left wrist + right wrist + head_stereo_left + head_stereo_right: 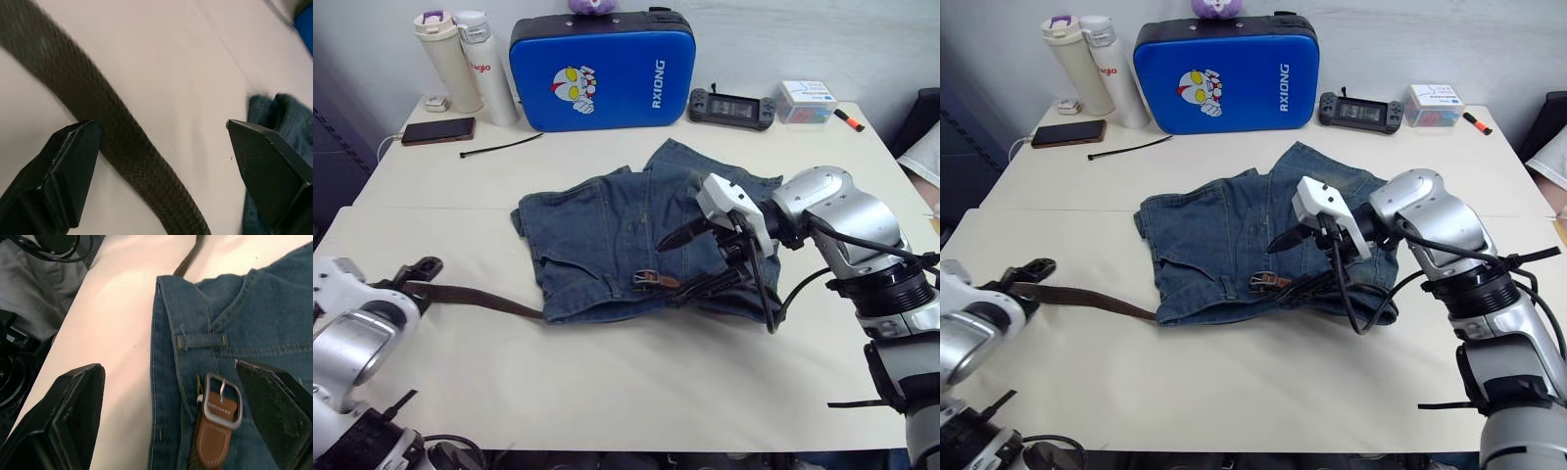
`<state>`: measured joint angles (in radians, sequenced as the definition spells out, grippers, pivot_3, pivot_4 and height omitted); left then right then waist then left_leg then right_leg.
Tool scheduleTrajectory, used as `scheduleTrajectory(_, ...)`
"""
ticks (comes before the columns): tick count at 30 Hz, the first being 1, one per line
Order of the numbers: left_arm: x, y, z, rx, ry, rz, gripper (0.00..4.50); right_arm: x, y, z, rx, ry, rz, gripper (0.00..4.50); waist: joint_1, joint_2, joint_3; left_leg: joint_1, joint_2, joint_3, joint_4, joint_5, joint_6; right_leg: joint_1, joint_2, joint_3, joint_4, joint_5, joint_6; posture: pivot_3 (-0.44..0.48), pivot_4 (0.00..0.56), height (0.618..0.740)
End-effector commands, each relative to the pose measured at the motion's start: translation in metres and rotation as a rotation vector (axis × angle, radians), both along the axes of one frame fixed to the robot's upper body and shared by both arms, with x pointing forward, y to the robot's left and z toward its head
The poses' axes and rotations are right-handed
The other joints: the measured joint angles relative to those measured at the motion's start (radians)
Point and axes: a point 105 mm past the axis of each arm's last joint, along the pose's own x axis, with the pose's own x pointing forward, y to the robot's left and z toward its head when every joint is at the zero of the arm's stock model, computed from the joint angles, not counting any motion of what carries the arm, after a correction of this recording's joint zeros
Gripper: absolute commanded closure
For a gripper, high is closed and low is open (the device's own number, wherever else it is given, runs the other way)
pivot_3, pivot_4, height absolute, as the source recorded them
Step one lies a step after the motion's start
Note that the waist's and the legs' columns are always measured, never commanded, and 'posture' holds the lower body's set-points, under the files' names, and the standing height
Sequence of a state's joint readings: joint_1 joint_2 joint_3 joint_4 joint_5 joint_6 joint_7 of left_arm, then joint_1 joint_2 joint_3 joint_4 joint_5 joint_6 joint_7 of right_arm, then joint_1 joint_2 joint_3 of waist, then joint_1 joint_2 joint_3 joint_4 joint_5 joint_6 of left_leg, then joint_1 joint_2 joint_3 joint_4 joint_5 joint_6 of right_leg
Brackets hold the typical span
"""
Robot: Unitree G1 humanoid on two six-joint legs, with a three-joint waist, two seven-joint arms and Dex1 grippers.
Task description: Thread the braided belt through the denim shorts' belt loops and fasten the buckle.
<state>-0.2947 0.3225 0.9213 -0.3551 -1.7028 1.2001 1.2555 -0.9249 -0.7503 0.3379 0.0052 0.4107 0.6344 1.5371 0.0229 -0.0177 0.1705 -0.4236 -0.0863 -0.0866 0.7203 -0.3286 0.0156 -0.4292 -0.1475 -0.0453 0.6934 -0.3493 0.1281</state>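
The denim shorts (pixel 607 230) lie flat mid-table, waistband toward me. The braided belt (pixel 475 296) runs over the table from my left gripper (pixel 416 277) to the shorts' left edge, where it disappears at the waistband. Its silver buckle (pixel 222 399), on a tan leather end, rests on the waistband just below a belt loop (pixel 200 341). My right gripper (pixel 693 260) hovers open over the buckle, one finger on each side. The left gripper (pixel 166 147) is open astride the brown strap (pixel 122 147), with nothing gripped.
A blue case (pixel 602 73), two bottles (pixel 440 59), a phone (pixel 437 130), a black cable tie (pixel 499 147), a game controller (pixel 732 106), a small box (pixel 806 101) and an orange marker (pixel 848 119) line the far edge. Bare table (pixel 636 382) lies in front of the shorts.
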Motion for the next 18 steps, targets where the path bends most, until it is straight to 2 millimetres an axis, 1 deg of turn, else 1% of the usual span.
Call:
scheduleTrajectory(1, 0.006, -0.009, -0.001, -0.058, 0.085, 0.044, 0.02, -0.005, -0.005, 0.009, 0.016, -0.052, 0.001, 0.0, 0.002, 0.0, 0.0, 0.001, 0.0, 0.0, 0.001, 0.0, 0.0, 0.0, 0.0, 0.0, 0.0, 0.0, 0.0, 0.0, 0.15, 0.677)
scheduleTrajectory(3, 0.003, -0.007, -0.007, -0.064, 0.145, 0.07, 0.02, -0.006, -0.006, 0.009, 0.018, -0.06, -0.01, 0.0, 0.001, 0.0, 0.0, 0.0, 0.0, 0.0, 0.002, 0.0, 0.0, 0.0, 0.0, 0.001, 0.0, 0.0, 0.0, 0.0, 0.15, 0.677)
scheduleTrajectory(5, -0.004, -0.002, -0.019, -0.071, 0.22, 0.118, 0.02, -0.006, -0.009, 0.01, 0.021, -0.071, -0.027, 0.0, 0.0, 0.0, 0.0, 0.001, -0.001, 0.001, 0.0, 0.0, 0.0, 0.0, 0.0, 0.003, 0.0, 0.0, 0.0, 0.0, 0.15, 0.677)
scheduleTrajectory(6, -0.006, -0.001, -0.023, -0.083, 0.247, 0.139, 0.27, -0.005, -0.01, 0.01, 0.023, -0.081, -0.041, 0.0, 0.0, 0.0, 0.0, 0.001, -0.001, 0.001, 0.0, 0.0, 0.0, 0.0, 0.0, 0.003, 0.0, 0.0, 0.0, 0.0, 0.15, 0.677)
scheduleTrajectory(8, -0.007, -0.001, -0.026, -0.101, 0.26, 0.154, 0.9, -0.003, -0.01, 0.009, 0.025, -0.093, -0.056, 0.0, 0.0, 0.0, 0.0, 0.002, -0.002, 0.001, -0.001, 0.0, 0.0, -0.001, 0.0, 0.006, 0.0, 0.0, 0.0, 0.0, 0.15, 0.677)
scheduleTrajectory(10, -0.007, -0.003, -0.027, -0.126, 0.261, 0.17, 1.63, 0.0, -0.011, 0.01, 0.026, -0.106, -0.072, 0.0, 0.002, 0.0, 0.0, 0.003, -0.002, 0.001, -0.001, 0.0, 0.0, 0.0, 0.001, 0.006, -0.001, 0.0, 0.0, 0.0, 0.15, 0.677)
scheduleTrajectory(11, -0.006, -0.003, -0.026, -0.131, 0.26, 0.177, 2.11, 0.001, -0.011, 0.01, 0.026, -0.11, -0.078, 0.0, 0.002, 0.0, 0.0, 0.003, -0.002, 0.001, -0.001, 0.0, 0.0, 0.0, 0.0, 0.006, -0.001, 0.0, 0.0, 0.0, 0.15, 0.677)
scheduleTrajectory(13, -0.009, 0.005, -0.024, -0.11, 0.265, 0.22, 3.02, 0.005, -0.012, 0.011, 0.032, -0.129, -0.095, 0.0, 0.004, 0.0, 0.0, 0.002, -0.003, 0.001, 0.0, 0.0, 0.0, 0.0, 0.0, 0.007, -0.001, 0.0, 0.0, 0.0, 0.15, 0.677)
scheduleTrajectory(14, -0.01, 0.009, -0.023, -0.094, 0.262, 0.237, 3.38, 0.008, -0.012, 0.013, 0.036, -0.138, -0.105, 0.0, 0.005, 0.0, 0.0, 0.002, -0.003, 0.001, 0.0, 0.0, 0.0, 0.0, 0.0, 0.007, -0.001, 0.0, 0.0, 0.0, 0.15, 0.677)
scheduleTrajectory(16, -0.01, 0.013, -0.018, -0.049, 0.252, 0.248, 4.28, 0.013, -0.01, 0.016, 0.048, -0.173, -0.115, 0.0, 0.004, 0.0, 0.0, 0.002, -0.003, 0.001, 0.0, 0.0, 0.0, 0.0, 0.0, 0.008, -0.001, 0.0, 0.0, 0.0, 0.15, 0.677)
scheduleTrajectory(17, -0.008, 0.013, -0.015, -0.031, 0.238, 0.243, 4.47, 0.016, -0.008, 0.019, 0.062, -0.191, -0.124, 0.0, 0.003, 0.0, 0.0, 0.002, -0.003, 0.001, 0.0, 0.0, 0.0, 0.0, 0.0, 0.008, -0.001, 0.0, 0.0, 0.0, 0.15, 0.677)
scheduleTrajectory(18, -0.003, 0.01, -0.009, 0.013, 0.209, 0.208, 4.47, 0.023, -0.003, 0.028, 0.101, -0.225, -0.152, 0.0, 0.003, 0.0, 0.0, 0.002, -0.003, 0.001, 0.0, 0.0, 0.0, 0.0, 0.001, 0.008, -0.001, 0.0, 0.0, 0.0, 0.15, 0.677)
